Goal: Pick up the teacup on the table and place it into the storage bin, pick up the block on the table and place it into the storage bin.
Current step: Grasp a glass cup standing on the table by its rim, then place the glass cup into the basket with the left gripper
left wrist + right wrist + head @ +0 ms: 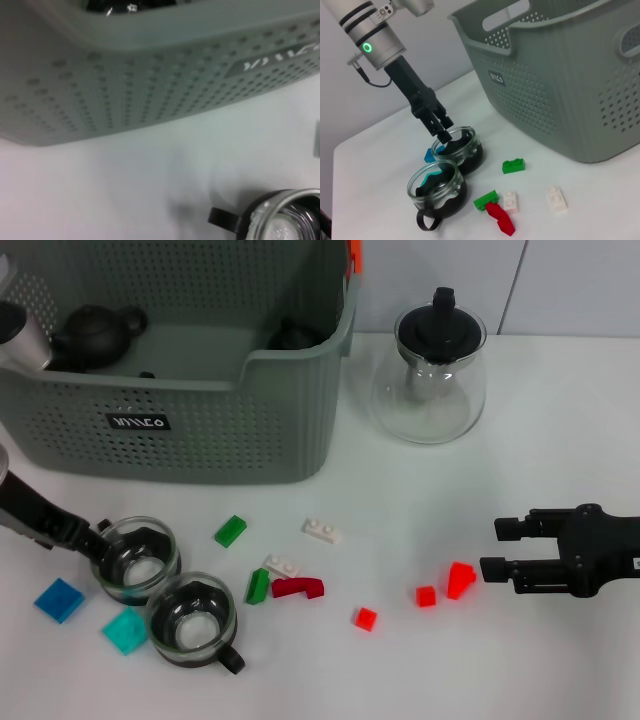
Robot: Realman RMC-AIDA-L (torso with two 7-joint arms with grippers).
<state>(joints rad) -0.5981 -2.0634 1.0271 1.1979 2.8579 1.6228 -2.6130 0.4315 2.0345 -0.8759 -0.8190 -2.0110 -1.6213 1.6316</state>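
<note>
Two glass teacups stand at the front left: one (137, 558) behind, one (192, 620) nearer. My left gripper (100, 533) is at the back cup's rim and its fingers (441, 131) are still apart; the cup rests on the table. The storage bin (200, 430) stands at the back left, also shown in the right wrist view (560, 95) and the left wrist view (125, 100). My right gripper (498, 548) is open and empty low at the right, just beside a red block (460, 580).
A clear glass teapot (430, 365) stands right of the bin. Dark teapots (95, 332) lie inside the bin. Loose blocks lie scattered: green (230, 530), white (322, 531), dark red (298, 588), small red (365, 618), blue (58, 600), teal (124, 630).
</note>
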